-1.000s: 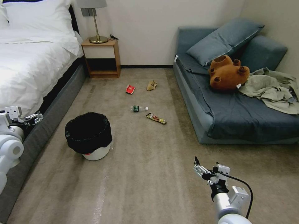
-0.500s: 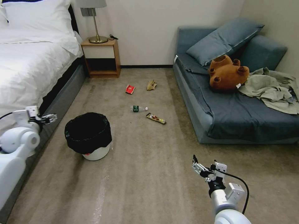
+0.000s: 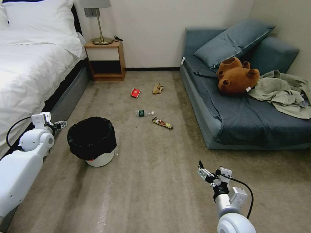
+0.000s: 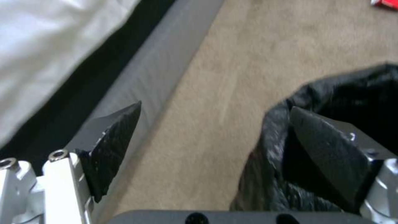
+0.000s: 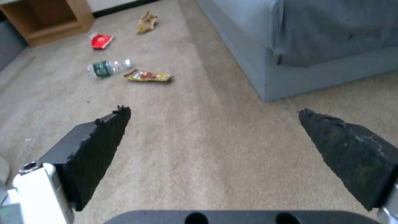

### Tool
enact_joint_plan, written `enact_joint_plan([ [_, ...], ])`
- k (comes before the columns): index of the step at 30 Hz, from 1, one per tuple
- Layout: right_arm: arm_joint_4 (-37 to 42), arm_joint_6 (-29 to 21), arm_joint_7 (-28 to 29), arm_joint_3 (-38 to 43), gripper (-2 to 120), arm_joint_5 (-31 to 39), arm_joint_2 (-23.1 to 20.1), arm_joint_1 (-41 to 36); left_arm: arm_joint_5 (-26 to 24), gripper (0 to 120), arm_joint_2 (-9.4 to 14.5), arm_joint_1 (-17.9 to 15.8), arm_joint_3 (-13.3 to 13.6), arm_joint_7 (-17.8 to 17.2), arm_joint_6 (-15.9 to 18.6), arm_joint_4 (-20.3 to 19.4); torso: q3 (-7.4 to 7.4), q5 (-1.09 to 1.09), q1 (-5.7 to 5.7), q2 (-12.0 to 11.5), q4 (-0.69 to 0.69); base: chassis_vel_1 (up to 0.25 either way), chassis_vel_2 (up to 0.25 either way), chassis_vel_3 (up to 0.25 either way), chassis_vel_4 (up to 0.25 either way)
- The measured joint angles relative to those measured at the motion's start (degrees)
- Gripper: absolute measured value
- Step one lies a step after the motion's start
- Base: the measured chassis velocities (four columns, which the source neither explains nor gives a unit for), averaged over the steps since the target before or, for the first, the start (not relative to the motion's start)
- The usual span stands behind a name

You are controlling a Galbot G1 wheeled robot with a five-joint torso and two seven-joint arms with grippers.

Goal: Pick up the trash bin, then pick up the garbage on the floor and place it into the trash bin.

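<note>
Two grippers, both spread: my left gripper [image 3: 63, 123] hangs just beside the trash bin [image 3: 92, 141] on the carpet near the bed, one finger [image 4: 327, 155] over its slack, slippery black liner. I'd pinch the stiff rim beneath; it looks light. My right gripper [image 3: 203, 171] waits over bare floor.

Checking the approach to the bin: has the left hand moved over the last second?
Yes. The left hand has moved away from the bed, toward the trash bin, and is open beside its bag.
</note>
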Motion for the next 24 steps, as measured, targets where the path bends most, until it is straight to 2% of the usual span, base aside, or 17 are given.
enact_joint_plan([
  [5,-0.6,0.1,0.0,-0.2,100,-0.8,0.5,-0.3,1.3,95,-3.3,-1.9,2.1,0.3,-0.3,2.9,0.00,0.00,0.00,0.0,-0.03,0.000,0.000,0.000,0.000],
  [9,-0.7,0.3,-0.1,0.1,100,-0.8,0.5,-0.4,2.1,95,-4.4,-2.2,2.7,0.3,-0.6,3.8,0.00,0.01,0.00,0.0,-0.02,0.000,0.000,0.000,0.000],
  [16,-0.7,0.4,-0.1,0.3,100,-0.8,0.4,-0.6,4.2,95,-5.1,-2.3,3.4,0.4,-0.8,5.1,0.00,0.01,0.00,0.0,-0.01,0.000,0.000,0.000,0.000],
  [24,-0.3,0.5,-0.1,-0.1,100,-1.2,0.8,-1.5,5.0,100,-6.1,-3.3,4.0,0.1,1.1,7.2,0.00,0.00,0.00,0.0,-0.01,0.000,0.000,0.000,0.000],
])
